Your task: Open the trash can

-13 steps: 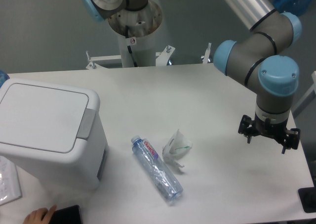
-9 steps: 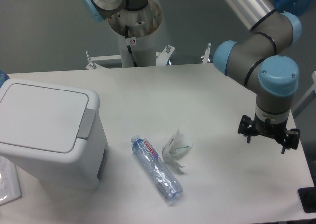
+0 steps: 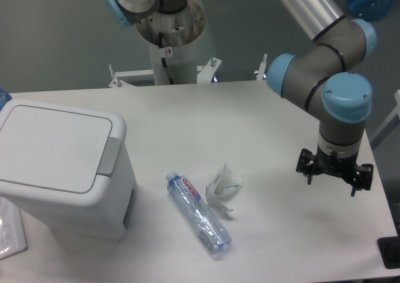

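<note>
One trash can [image 3: 59,167], lid shut, at 9 o'clock on the counter [image 3: 262,120]. One pincer [image 3: 332,183] at 3 o'clock, holding nothing, spread open.

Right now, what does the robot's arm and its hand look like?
The arm is made of fat grey tubes with light blue round caps at the joints, plus one shiny silver tube going up. Its hand is small, black and spiky-looking, with prongs sticking out to the sides.
</note>
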You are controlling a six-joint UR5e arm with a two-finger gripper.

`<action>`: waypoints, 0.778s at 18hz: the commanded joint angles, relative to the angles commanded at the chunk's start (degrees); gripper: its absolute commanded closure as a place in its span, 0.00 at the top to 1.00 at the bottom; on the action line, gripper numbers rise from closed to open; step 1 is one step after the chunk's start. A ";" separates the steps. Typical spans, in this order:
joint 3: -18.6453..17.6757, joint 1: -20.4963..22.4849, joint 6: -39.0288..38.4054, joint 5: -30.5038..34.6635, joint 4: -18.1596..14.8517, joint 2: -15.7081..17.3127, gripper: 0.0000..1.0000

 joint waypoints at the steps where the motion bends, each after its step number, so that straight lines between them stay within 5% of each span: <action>1: 0.09 0.00 -1.93 -1.67 0.00 0.35 1.00; 8: -0.52 -0.44 -20.47 -19.68 -0.09 4.30 1.00; 14: -2.28 -5.62 -30.42 -31.38 -0.09 9.57 1.00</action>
